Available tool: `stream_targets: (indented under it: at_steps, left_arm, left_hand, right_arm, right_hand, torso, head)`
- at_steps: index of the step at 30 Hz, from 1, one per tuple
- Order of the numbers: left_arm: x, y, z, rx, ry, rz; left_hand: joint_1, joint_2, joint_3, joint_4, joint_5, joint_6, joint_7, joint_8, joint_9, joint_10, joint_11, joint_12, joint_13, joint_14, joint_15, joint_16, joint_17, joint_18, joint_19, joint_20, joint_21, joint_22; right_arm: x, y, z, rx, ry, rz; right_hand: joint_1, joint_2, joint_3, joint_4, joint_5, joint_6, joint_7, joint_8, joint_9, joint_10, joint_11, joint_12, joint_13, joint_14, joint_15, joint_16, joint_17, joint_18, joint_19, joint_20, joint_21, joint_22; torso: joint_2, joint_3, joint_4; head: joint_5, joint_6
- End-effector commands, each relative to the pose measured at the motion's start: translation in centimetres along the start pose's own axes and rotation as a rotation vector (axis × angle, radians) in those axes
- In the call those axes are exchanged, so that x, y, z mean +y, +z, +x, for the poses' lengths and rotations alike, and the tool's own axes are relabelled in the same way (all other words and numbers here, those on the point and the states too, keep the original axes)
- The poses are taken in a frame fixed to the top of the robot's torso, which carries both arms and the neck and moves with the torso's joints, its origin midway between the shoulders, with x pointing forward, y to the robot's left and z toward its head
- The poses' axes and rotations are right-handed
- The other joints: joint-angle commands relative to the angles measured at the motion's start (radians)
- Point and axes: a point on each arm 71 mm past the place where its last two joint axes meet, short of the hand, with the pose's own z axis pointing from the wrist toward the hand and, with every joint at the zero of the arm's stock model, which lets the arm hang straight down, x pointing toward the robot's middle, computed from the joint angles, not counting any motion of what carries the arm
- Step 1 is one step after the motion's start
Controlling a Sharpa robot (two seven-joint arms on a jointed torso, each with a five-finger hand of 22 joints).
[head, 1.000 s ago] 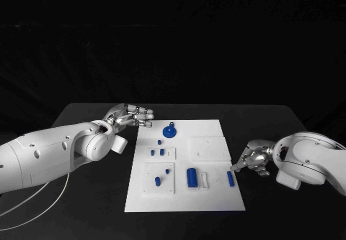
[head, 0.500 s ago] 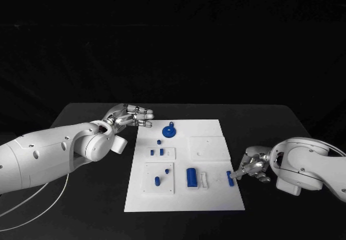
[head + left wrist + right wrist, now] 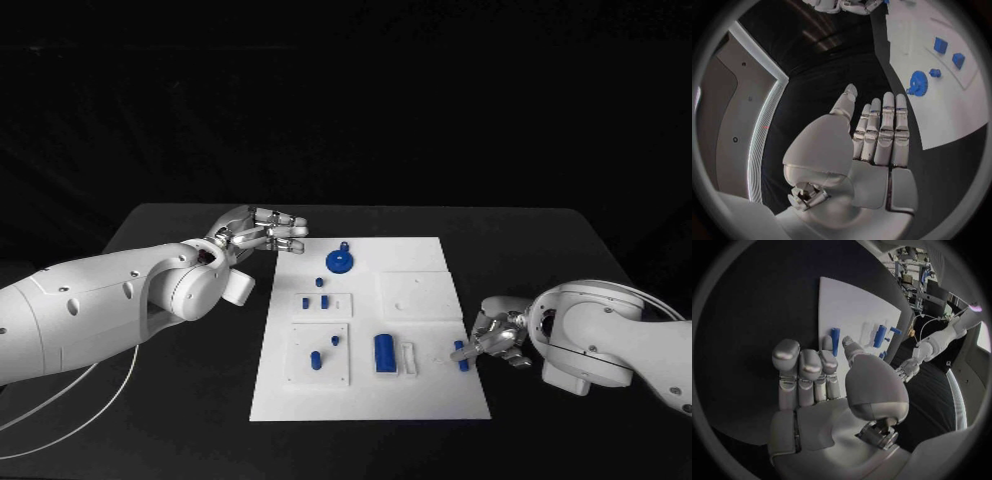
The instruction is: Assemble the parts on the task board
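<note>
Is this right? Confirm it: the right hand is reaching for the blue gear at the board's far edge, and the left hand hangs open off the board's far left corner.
Not quite. The right hand is at the small blue bar by the board's near right edge, as the head view shows. The gear lies untouched at the far edge. The left hand does hang open off the far left corner.

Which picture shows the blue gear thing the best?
The left wrist view: the blue gear looks big there and its teeth show. The head view shows it small, near the board's far edge. In the right wrist view I cannot pick it out.
</note>
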Motion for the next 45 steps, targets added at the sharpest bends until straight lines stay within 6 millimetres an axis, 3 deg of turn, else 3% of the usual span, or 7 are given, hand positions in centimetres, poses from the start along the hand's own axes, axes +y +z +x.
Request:
stream_targets:
  at_steps: [1,7,11,16,25,35,45]
  left_arm:
    - [-0.1,0.0,0.2,0.011,-0.01,0.008]
    - [0.0,0.0,0.2,0.014,-0.011,0.003]
    - [0.0,0.0,0.2,0.016,-0.012,0.001]
    - [0.0,-0.1,0.2,0.02,-0.014,0.0]
    - [0.0,-0.1,0.2,0.023,-0.015,-0.002]
    - [0.0,-0.1,0.2,0.024,-0.015,-0.005]
    - [0.1,-0.2,0.2,0.026,-0.016,-0.006]
  left_hand:
    - [-0.007,0.002,-0.001,0.002,-0.003,0.0,-0.003,0.0,0.0,0.003,0.002,0.002,0.0,-0.004,-0.003,-0.003,0.0,-0.006,-0.005,0.001,0.004,-0.001]
    - [-0.005,0.001,-0.003,0.004,-0.004,-0.001,-0.003,0.0,0.0,0.002,0.002,0.002,0.0,-0.005,-0.003,-0.003,0.0,-0.006,-0.005,0.001,0.004,-0.002]
    - [-0.006,0.003,-0.004,0.008,-0.005,-0.003,-0.002,0.0,0.0,0.001,0.002,0.002,0.0,-0.005,-0.002,-0.003,0.0,-0.006,-0.005,0.001,0.004,-0.003]
    - [-0.006,0.003,-0.004,0.008,-0.005,-0.003,-0.002,0.0,0.0,0.001,0.002,0.002,0.0,-0.005,-0.002,-0.003,0.0,-0.006,-0.005,0.001,0.004,-0.003]
    - [-0.003,0.003,-0.006,0.011,-0.005,-0.005,-0.002,-0.001,0.0,0.0,0.003,0.002,0.0,-0.005,-0.002,-0.003,0.0,-0.006,-0.005,0.001,0.003,-0.005]
    - [-0.003,0.003,-0.006,0.011,-0.005,-0.005,-0.002,-0.001,0.0,0.0,0.003,0.002,0.0,-0.005,-0.002,-0.003,0.0,-0.006,-0.005,0.001,0.003,-0.005]
    - [0.001,0.003,-0.006,0.012,-0.004,-0.005,-0.002,0.0,0.0,0.0,0.003,0.002,0.0,-0.005,-0.003,-0.003,0.0,-0.006,-0.005,0.001,0.003,-0.006]
  right_arm:
    - [0.0,0.3,0.2,-0.035,-0.054,0.023]
    - [0.4,0.7,0.7,-0.069,-0.127,0.029]
    - [0.7,1.0,0.9,-0.09,-0.166,0.031]
    - [1.2,1.4,1.4,-0.101,-0.19,0.027]
    - [1.6,1.7,1.7,-0.119,-0.181,0.016]
    - [2.2,1.6,2.0,-0.099,-0.059,-0.049]
    - [3.7,1.2,2.4,-0.063,0.096,-0.214]
  right_hand:
    - [0.007,-0.01,0.004,0.0,-0.004,-0.007,0.001,-0.004,-0.003,-0.003,0.0,-0.005,-0.002,0.002,-0.002,-0.001,-0.002,-0.016,0.053,-0.002,0.002,0.095]
    - [0.035,-0.029,0.069,-0.025,-0.017,-0.016,0.005,-0.005,-0.016,-0.01,0.002,-0.017,-0.01,0.002,-0.002,-0.007,-0.005,-0.016,0.052,-0.002,-0.005,0.094]
    - [0.048,-0.061,0.207,-0.078,-0.042,-0.079,0.036,-0.005,-0.136,-0.02,0.018,-0.025,-0.016,0.001,0.009,-0.012,-0.008,-0.008,0.051,0.009,-0.013,0.093]
    - [0.07,-0.025,0.276,-0.202,-0.009,-0.083,0.045,-0.005,-0.219,-0.028,0.023,-0.026,-0.02,0.0,0.013,-0.014,-0.009,-0.005,0.051,0.013,-0.015,0.093]
    - [0.044,0.002,0.392,-0.318,0.127,-0.092,0.059,-0.005,-0.255,-0.035,0.023,-0.026,-0.023,-0.002,0.014,-0.019,-0.012,-0.001,0.05,0.014,-0.014,0.094]
    - [0.009,0.001,0.455,-0.339,0.224,-0.081,0.057,-0.005,-0.255,-0.035,0.02,-0.024,-0.026,-0.003,0.011,-0.021,-0.014,0.0,0.048,0.011,-0.008,0.094]
    - [0.016,0.017,0.424,-0.334,0.231,-0.039,0.047,-0.004,-0.255,-0.034,0.016,-0.028,-0.031,-0.004,0.007,-0.03,-0.021,0.0,0.044,0.008,-0.013,0.092]
  torso:
    - [0.0,-0.0005,-0.0002]
    - [-0.001,-0.0005,0.0004]
    - [-0.001,-0.0006,0.0]
    - [0.0,-0.0006,0.0]
    - [-0.001,-0.0008,-0.0005]
    - [-0.001,-0.0004,0.0001]
    - [0.0,0.0004,-0.0009]
  head:
    - [0.0,-0.001]
    - [0.002,-0.003]
    - [0.003,-0.004]
    - [0.003,-0.006]
    - [0.005,-0.006]
    - [0.009,-0.009]
    - [0.01,-0.011]
